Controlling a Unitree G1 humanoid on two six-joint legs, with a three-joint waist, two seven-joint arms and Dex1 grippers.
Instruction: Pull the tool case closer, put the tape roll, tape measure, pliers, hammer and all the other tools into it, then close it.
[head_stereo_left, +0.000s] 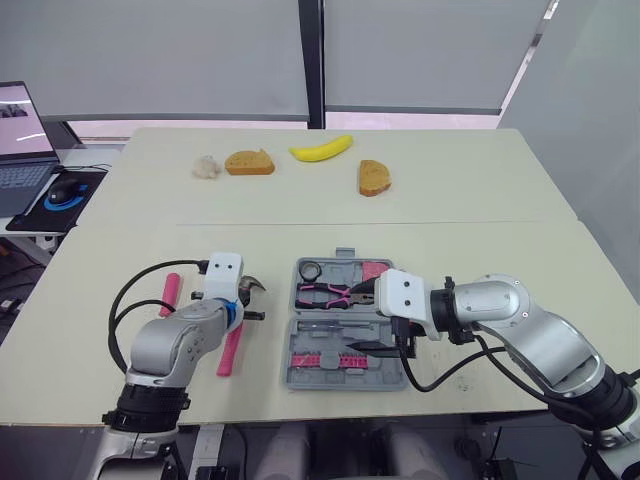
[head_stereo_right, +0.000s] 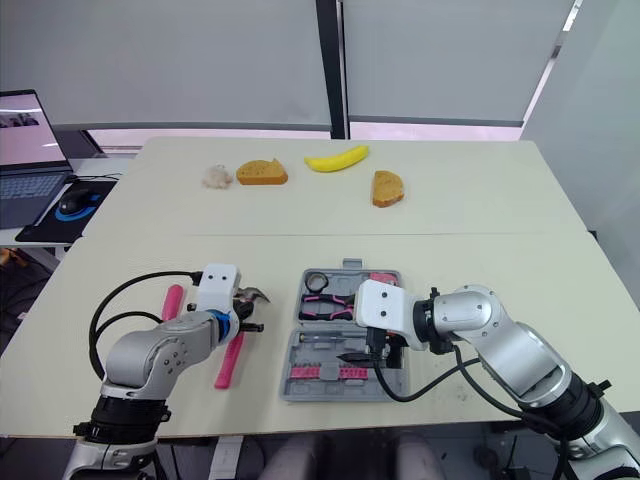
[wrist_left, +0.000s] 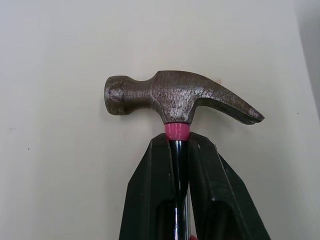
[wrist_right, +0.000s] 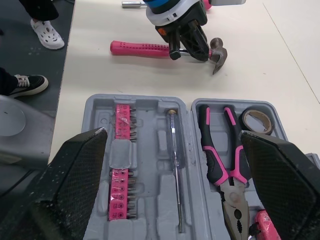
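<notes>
Where the table (head_stereo_left: 480, 240) meets its left edge, a laptop (head_stereo_left: 22, 140) stands on a side desk; I cannot read its screen. A pink handle (head_stereo_left: 170, 293) lies just left of the left arm, partly hidden by it. The left gripper (wrist_left: 177, 145) is pinched on the hammer (wrist_left: 175, 97), its fingers (wrist_left: 150, 190) pressed against the silver shaft directly below the pink collar. The hammer has a dull, scuffed steel head with a curved claw and a pink grip, and it sits left of the tool case (head_stereo_left: 292, 378); I cannot tell whether it touches the table. The grey case lies open at the near edge, in front of me. Its far half holds the tape roll (head_stereo_left: 311, 270) and the pink-and-black pliers (head_stereo_left: 335, 293). Its near half holds a screwdriver (wrist_right: 175, 165) and pink bit strips (wrist_right: 120, 190). The right gripper (head_stereo_left: 372, 318) hangs over the case's right side, fingers spread wide and holding nothing.
</notes>
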